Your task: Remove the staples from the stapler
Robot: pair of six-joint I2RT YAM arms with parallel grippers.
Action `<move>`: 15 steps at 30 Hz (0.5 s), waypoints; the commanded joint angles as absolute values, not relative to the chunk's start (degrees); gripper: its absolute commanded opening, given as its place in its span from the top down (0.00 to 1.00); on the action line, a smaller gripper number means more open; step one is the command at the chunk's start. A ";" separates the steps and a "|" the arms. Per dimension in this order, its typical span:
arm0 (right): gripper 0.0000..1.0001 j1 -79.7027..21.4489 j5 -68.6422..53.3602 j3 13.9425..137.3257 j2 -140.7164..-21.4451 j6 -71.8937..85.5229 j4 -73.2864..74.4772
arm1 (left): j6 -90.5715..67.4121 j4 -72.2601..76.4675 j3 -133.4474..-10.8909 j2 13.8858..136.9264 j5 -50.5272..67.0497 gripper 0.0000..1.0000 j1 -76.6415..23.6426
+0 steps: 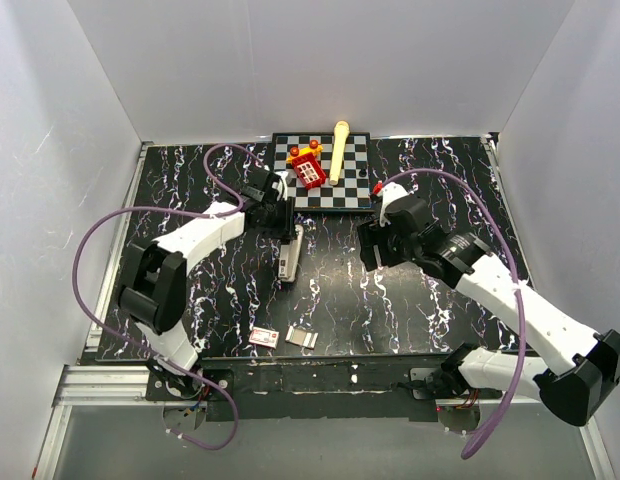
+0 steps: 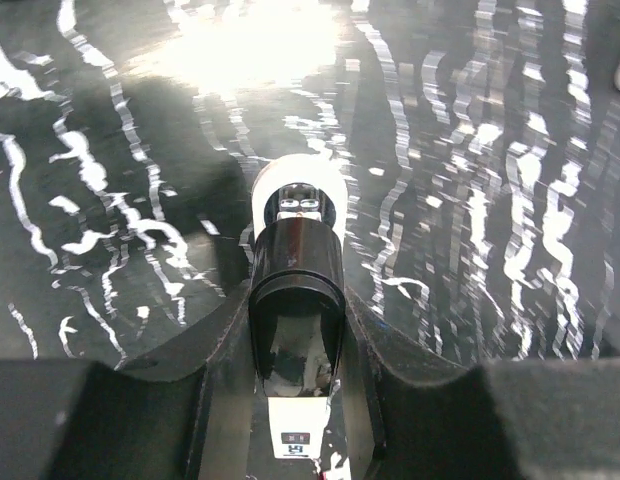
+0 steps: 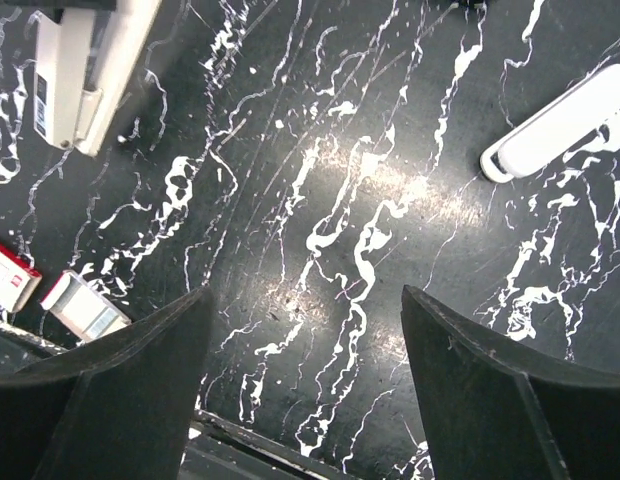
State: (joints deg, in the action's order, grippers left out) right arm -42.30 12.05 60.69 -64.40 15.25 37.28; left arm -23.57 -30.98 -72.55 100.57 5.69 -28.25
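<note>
The stapler (image 1: 290, 256) is held up above the black marbled table, left of centre. In the left wrist view its black-and-silver body (image 2: 295, 270) sits between my fingers. My left gripper (image 1: 286, 228) (image 2: 296, 315) is shut on its far end. It also shows at the upper left of the right wrist view (image 3: 78, 72). Pale staples strips (image 1: 303, 338) (image 3: 85, 305) lie near the front edge. My right gripper (image 1: 373, 250) (image 3: 307, 295) is open and empty, hovering over bare table right of the stapler.
A small red-and-white box (image 1: 264, 337) (image 3: 10, 275) lies beside the staples. A white rounded stick (image 3: 558, 125) lies to the right. A chessboard (image 1: 355, 190) at the back holds a red toy (image 1: 310, 168) and a cream stick (image 1: 339, 150).
</note>
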 commanded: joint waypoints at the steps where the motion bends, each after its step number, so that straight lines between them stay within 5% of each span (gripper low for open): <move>1: 0.21 -42.54 10.12 66.87 -62.40 10.56 40.95 | -15.92 -27.68 -73.74 92.21 21.25 1.00 -28.91; 15: 0.26 -42.71 -16.16 74.26 -60.29 -2.02 45.97 | -2.29 -30.59 -70.93 80.52 46.13 1.00 -34.36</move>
State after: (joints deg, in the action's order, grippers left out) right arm -42.41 -6.09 69.69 -61.14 2.98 44.69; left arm -7.51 -31.11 -72.16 86.83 35.33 -32.45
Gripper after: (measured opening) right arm 0.753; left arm 0.308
